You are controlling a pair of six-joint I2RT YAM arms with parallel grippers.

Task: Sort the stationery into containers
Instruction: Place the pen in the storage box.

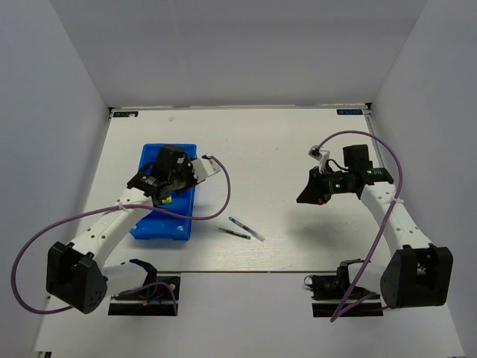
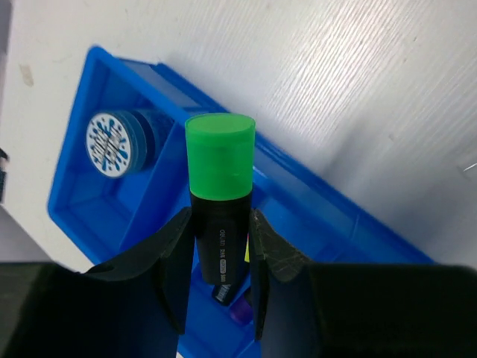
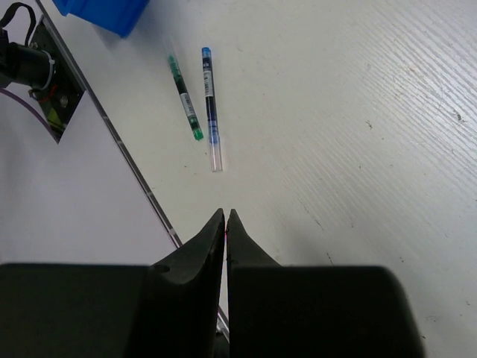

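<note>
My left gripper (image 2: 218, 224) is shut on a short black marker with a green cap (image 2: 220, 171), cap pointing away from the wrist. It hangs over the blue tray (image 2: 320, 209), which lies at the table's left (image 1: 159, 226). In the tray lie a blue-and-white patterned roll (image 2: 110, 143) and, under the held marker, a marker with a purple end (image 2: 240, 309). Two thin pens lie side by side on the table, one with green ends (image 3: 185, 98), one with a blue end (image 3: 211, 108), also in the top view (image 1: 246, 228). My right gripper (image 3: 226, 214) is shut and empty, raised over the table right of the pens (image 1: 307, 195).
The table's near edge, a metal strip (image 3: 138, 175), runs left of the pens in the right wrist view. The left arm's cable (image 1: 216, 209) loops over the table between tray and pens. White walls close in the table on three sides.
</note>
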